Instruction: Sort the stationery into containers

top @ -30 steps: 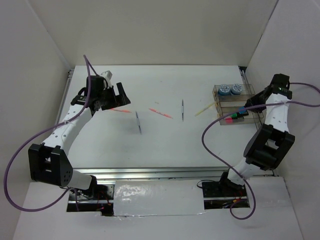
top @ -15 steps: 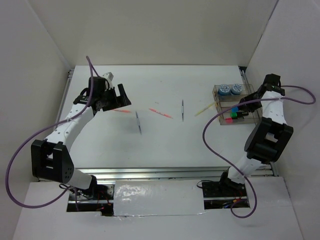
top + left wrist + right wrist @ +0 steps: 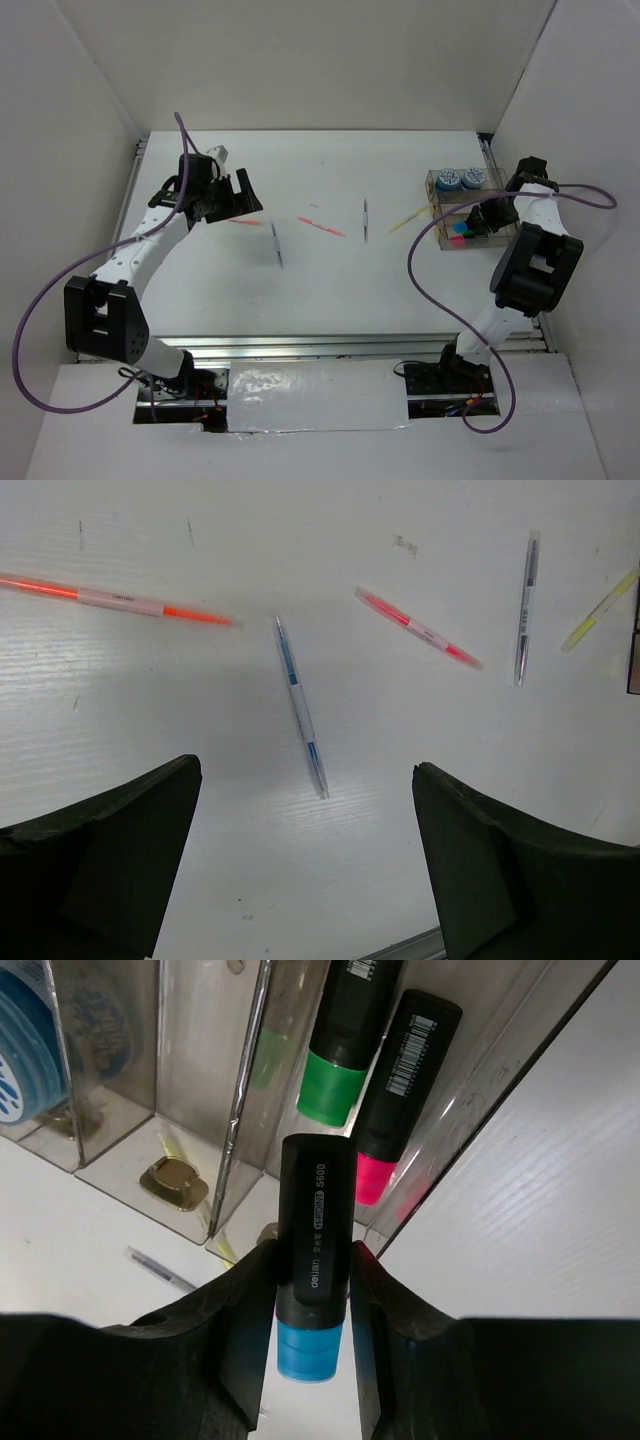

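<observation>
Right gripper (image 3: 313,1290) is pinching a blue-capped highlighter (image 3: 315,1230) right over the clear tray (image 3: 240,1110) by the desk's right edge. Green (image 3: 345,1030) and pink (image 3: 400,1080) ones already lie inside, tape rolls (image 3: 449,181) in the far compartment. Left gripper (image 3: 305,810) hangs spread wide above a blue-and-white pen (image 3: 301,706) and orange sticks (image 3: 120,600), toward the left edge.

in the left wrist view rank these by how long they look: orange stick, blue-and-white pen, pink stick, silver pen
1. orange stick, even though the left edge cuts it off
2. blue-and-white pen
3. pink stick and silver pen: too alike to rank
</observation>
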Robot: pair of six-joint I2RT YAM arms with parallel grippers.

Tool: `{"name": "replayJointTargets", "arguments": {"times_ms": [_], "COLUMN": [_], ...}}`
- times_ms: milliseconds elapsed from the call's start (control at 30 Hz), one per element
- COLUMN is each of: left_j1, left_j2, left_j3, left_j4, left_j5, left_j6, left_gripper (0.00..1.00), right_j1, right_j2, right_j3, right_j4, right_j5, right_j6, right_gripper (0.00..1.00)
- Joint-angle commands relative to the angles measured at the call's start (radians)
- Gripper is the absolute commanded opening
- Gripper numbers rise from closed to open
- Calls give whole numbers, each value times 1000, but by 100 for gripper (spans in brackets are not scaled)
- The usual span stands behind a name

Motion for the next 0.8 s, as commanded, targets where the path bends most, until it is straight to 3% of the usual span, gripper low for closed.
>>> {"name": "replayJointTargets", "arguments": {"times_ms": [0,100,233,467,533,600,667,700,767], "left_j1": [3,3,1,6,15,21,23,24,26], "left_j2": [12,6,-9,-69,-95,-103,-111,-112,-118], "left_j3": [13,15,5,-7,-28,-38,-38,-38,-39], "left_j4": [23,20,23,29,41,41,29,24,15], "left_j5": [2,5,8,-16,-16,-15,-30,-33,-49], "left_j6": [-15,-12,-9,9,16,32,48,54,68], "left_gripper": [99,99,99,99,99,99,99,99,99], "right_j1": [-2,-1,13,73,160,296,419,547,646], "right_j2": [17,1,-40,-208,-249,-286,-295,-292,-251], "right_j3": [-5,-2,-2,-20,-35,-13,20,43,67], "right_j4": [18,14,4,-12,15,21,41,53,101], "right_j5": [1,-22,-48,-167,-242,-219,-64,5,205], "right_j6": [28,22,8,-91,-213,-304,-465,-513,-638], "right_gripper": [41,45,63,57,49,41,39,38,38]}}
